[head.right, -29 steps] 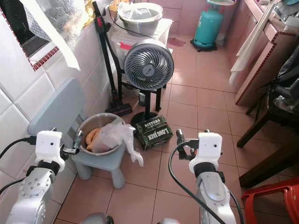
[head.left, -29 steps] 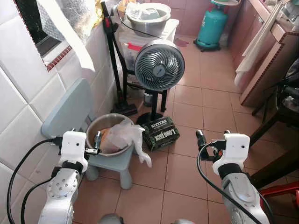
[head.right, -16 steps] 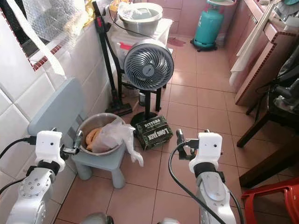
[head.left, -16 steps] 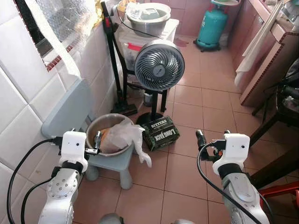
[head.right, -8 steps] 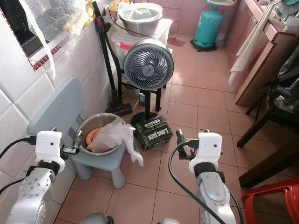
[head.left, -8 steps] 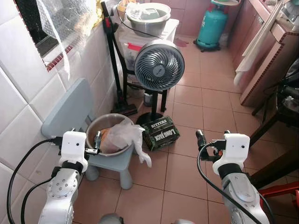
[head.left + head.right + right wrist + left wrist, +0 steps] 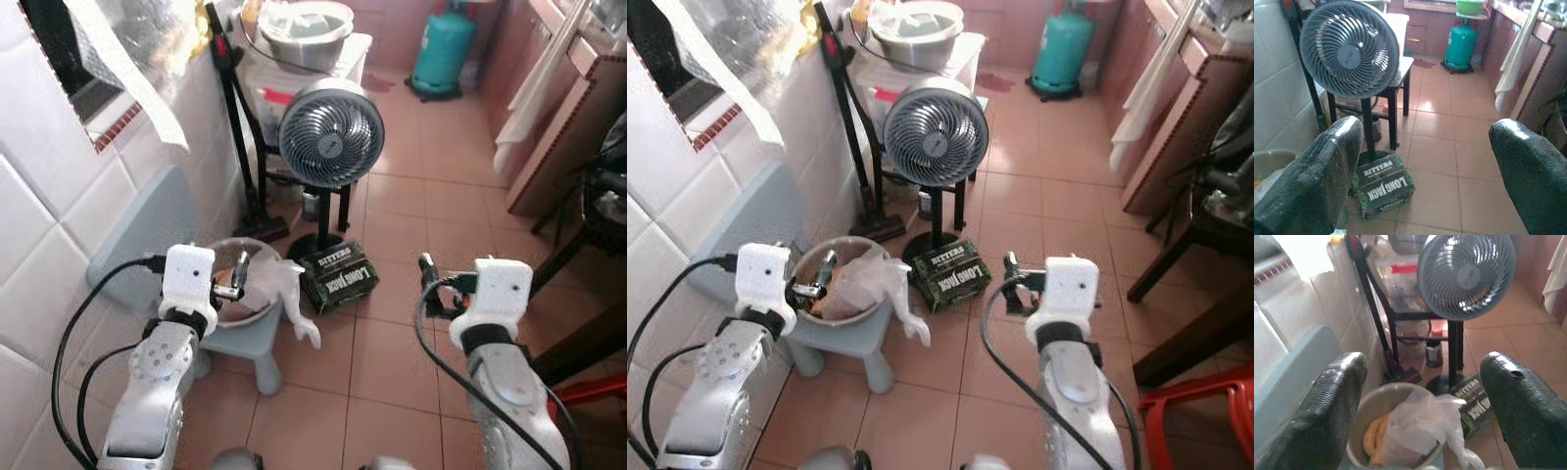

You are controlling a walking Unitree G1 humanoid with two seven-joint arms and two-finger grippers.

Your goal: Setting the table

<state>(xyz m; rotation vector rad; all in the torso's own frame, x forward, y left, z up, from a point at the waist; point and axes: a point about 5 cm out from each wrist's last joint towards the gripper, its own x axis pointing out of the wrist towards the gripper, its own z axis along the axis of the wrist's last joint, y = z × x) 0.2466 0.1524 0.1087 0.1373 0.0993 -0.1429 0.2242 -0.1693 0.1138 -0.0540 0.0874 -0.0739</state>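
The left gripper (image 7: 1420,406) has its fingers (image 7: 1334,406) spread wide, holding nothing; it hovers at 9 o'clock, well short of a metal bowl (image 7: 227,294) and high above it. The right gripper (image 7: 1425,171), at 3 o'clock, is equally wide open and empty, raised over bare floor tiles (image 7: 392,362).

The bowl sits on a small blue stool (image 7: 245,343) by the tiled wall and holds something orange-yellow under a crumpled plastic bag (image 7: 279,284).

Just beyond, toward 12 o'clock, a dark box (image 7: 1383,185) lies on the floor, printed "BITTERS" and "LONG JACK". Behind it stands a grey fan (image 7: 331,135). Far off, near 1 o'clock, is a green gas cylinder (image 7: 444,49).
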